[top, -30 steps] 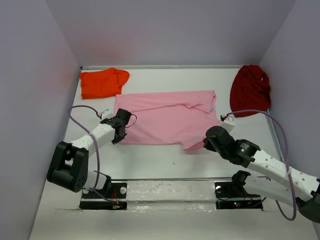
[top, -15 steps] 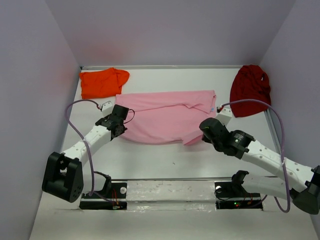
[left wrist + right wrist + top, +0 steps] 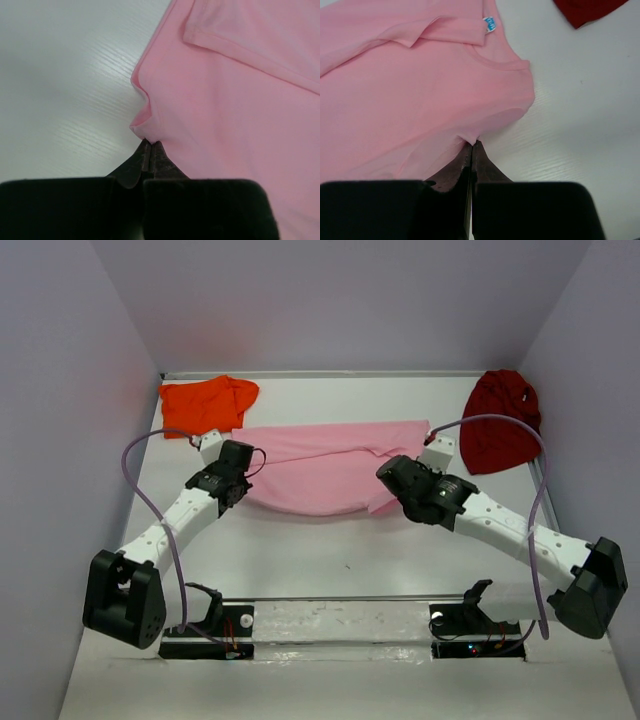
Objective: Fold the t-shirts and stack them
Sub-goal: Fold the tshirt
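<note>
White table, lilac walls, pink t-shirt

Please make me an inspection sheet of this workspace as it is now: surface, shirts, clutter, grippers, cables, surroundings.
Surface: white table, faint wood grain.
Job's things: pink shirt spread mid-table; orange shirt crumpled at far left; red shirt bunched at far right. Pink shirt partly folded; none stacked yet.
Clutter: nothing seen.
Grippers: left gripper, fingers shut on the pink shirt's left edge; right gripper, fingers shut on its right edge.
Cables: left cable loops beside its arm; right cable arcs over the red shirt.
Surroundings: lilac walls on three sides.
</note>
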Motion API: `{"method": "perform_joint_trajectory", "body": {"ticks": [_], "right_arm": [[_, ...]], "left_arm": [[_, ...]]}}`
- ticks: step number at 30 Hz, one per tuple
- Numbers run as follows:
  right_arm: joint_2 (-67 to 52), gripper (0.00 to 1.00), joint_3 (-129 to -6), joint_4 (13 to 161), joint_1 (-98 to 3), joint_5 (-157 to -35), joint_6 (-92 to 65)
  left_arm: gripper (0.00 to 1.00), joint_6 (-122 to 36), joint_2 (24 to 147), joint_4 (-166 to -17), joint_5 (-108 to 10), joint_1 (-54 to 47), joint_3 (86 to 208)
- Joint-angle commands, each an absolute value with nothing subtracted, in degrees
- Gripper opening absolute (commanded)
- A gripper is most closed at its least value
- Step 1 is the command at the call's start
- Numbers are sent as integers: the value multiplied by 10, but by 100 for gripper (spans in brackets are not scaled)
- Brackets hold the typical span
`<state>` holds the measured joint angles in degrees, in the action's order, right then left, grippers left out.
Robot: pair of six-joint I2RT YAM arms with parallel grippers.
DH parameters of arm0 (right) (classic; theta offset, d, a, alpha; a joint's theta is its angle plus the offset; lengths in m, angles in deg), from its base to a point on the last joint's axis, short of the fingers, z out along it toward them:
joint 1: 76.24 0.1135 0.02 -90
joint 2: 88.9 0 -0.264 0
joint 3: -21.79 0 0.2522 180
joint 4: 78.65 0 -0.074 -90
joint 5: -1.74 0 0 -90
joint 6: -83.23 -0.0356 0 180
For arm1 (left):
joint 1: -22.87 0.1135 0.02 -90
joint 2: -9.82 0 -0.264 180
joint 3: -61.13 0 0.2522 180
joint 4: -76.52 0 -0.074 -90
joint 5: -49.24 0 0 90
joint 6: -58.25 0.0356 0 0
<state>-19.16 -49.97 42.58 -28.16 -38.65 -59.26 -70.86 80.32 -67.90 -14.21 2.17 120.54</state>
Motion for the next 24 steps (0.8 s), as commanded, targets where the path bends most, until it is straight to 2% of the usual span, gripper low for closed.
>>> {"method": "perform_joint_trajectory", "body": {"ticks": [1,12,24], "right_arm": [[-169,0,-534,407,-314,-314,-614],[-103,0,-587,425,-397,-309,-574],[22,0,-668,460,-413,-299,-537]], "left_arm": [[0,-688,803,-693,-120,31,1238],[0,-646,833,-706,-144,67,1292],[0,-630,909,-746,-161,76,1333]]}}
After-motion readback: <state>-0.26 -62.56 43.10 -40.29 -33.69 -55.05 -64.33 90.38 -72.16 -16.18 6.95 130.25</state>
